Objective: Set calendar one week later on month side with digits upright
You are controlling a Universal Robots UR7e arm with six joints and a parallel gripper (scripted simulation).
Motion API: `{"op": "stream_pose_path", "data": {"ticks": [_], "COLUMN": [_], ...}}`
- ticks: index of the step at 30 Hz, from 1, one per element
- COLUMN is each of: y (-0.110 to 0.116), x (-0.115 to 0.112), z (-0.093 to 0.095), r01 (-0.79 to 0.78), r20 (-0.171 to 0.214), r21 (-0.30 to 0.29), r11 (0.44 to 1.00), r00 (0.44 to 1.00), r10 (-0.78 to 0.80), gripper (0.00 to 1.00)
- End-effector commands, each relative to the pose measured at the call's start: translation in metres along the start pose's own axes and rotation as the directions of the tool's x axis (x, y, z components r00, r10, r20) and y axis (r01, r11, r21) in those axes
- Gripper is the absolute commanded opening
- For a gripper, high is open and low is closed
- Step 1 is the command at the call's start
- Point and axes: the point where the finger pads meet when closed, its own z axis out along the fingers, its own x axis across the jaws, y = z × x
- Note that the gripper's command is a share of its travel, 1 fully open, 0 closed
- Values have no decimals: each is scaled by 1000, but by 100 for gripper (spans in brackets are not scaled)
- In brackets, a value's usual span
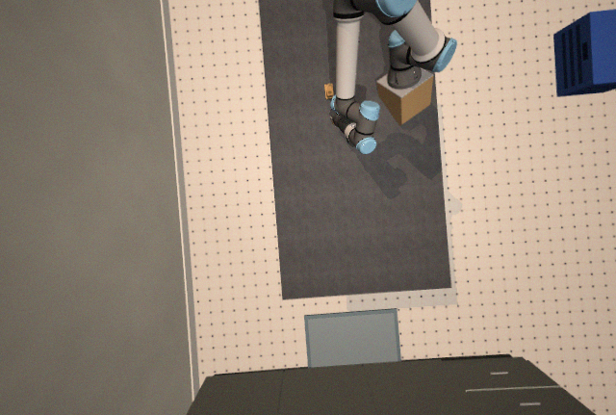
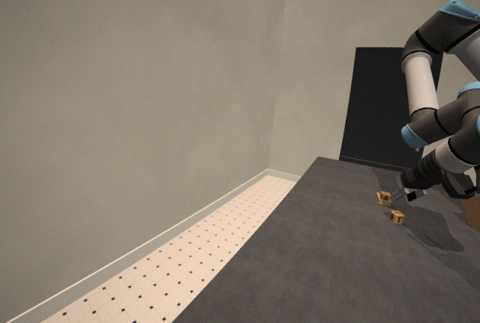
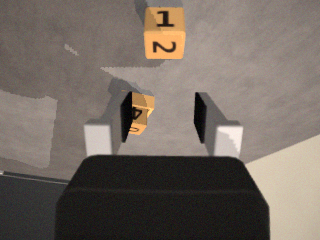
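One arm, one hand, two orange cubes.

In the wrist view, nearest the lens, sits the hand's black body, and beyond it two light finger blocks carrying dark pads. The pads stand wide apart with nothing clamped between them.

The nearer cube lies just inside the pad on the left of the wrist view, tilted, partly hidden by that pad. Its visible face carries a black 4, with part of a rounded digit below it that cannot be read for sure.

Farther on, apart from the hand and past the fingertips, the second cube rests on the dark grey bench. Two of its faces show: a 1 on the upper and a 2 on the one facing the camera.

The exterior view also counts two cubes: one showing a 4 right at the fingertips of the hand, the other a little apart on the bench, with a 9 or 6 and a 1 on its faces. From the top only one cube shows, beside the forearm; the arm stands on one tan pedestal. An orange tray can be made out around the cube with the 4 in the wrist and exterior views.
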Motion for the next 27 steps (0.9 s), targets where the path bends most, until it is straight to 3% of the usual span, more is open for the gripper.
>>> {"op": "stream_pose_path", "data": {"ticks": [1,27], "y": [0,-14], "x": [0,0], "z": [0,14], "r01": [-1,-1], "r20": [-1,-1], "r21": [0,0], "r11": [1000,1000], "r00": [1000,1000], "r10": [1,1], "gripper": [87,87]}}
